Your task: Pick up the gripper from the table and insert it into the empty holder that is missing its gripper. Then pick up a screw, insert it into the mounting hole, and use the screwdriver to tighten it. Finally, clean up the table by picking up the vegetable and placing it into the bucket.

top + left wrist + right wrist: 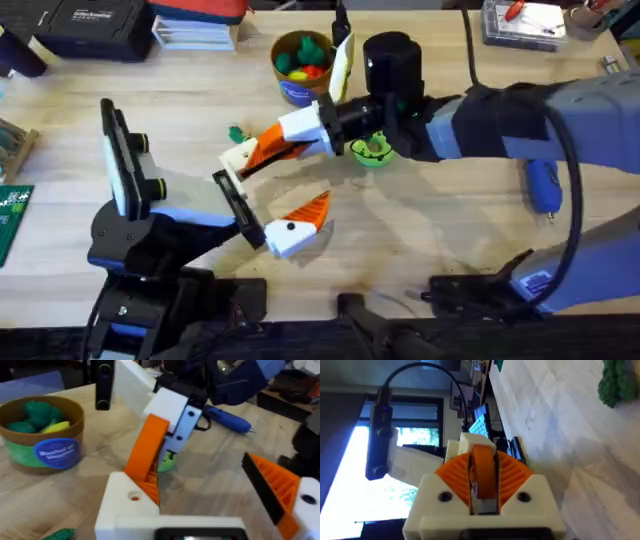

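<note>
Orange ribbed plastic, the gripper (pixel 268 150), sits near the centre of the overhead frame, clenched between the fingers of the right pincer (pixel 300 140); the right wrist view shows the wedge (pixel 482 477) squeezed between that pincer's two orange pads. Its lower end meets the holder (pixel 238 158), the white finger block of the left pincer (pixel 275 205). In the left wrist view the wedge (pixel 145 457) leans tilted against this white block (pixel 127 505), just above a small hole in it.

Released, the left pincer has its two fingers spread apart with nothing between them, the other finger carrying its own orange wedge.

On the wooden surface (pixel 450 230), the bucket (pixel 302 65) stands at upper centre of the overhead frame, holding green, yellow and red toys. A small dark green vegetable (pixel 237 134) lies just behind the holder. At right, the blue screwdriver (pixel 543 185) lies beside the right arm.
</note>
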`<state>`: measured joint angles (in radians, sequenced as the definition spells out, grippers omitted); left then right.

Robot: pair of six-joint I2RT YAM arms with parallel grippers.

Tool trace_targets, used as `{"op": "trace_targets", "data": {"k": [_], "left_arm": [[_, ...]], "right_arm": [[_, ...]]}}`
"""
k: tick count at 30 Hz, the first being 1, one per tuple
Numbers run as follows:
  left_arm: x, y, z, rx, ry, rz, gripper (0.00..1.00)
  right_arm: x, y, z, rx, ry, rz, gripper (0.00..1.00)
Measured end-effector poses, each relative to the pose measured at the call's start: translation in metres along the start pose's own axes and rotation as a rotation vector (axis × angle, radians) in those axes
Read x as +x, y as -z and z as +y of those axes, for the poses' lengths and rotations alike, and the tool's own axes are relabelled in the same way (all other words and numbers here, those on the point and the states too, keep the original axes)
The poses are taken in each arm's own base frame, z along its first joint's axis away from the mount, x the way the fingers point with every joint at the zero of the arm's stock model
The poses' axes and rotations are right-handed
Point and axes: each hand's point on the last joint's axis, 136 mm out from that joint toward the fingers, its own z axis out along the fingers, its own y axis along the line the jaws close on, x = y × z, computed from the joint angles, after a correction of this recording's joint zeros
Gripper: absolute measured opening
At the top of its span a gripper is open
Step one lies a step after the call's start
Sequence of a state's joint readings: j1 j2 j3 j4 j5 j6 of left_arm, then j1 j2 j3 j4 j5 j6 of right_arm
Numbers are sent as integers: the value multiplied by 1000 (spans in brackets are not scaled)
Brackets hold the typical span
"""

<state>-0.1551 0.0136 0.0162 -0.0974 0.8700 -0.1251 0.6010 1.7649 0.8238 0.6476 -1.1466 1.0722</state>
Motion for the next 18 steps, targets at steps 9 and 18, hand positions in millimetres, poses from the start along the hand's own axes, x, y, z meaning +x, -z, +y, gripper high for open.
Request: {"op": "trace_targets", "data": {"k": [9,18], "left_arm": [[0,0,-2,8,-18,1,985],[0,0,-3,19,-33,1,986]], "right_arm": [[4,-1,-1,-2,5,17,338],[5,0,-3,-6,7,30,517]]}}
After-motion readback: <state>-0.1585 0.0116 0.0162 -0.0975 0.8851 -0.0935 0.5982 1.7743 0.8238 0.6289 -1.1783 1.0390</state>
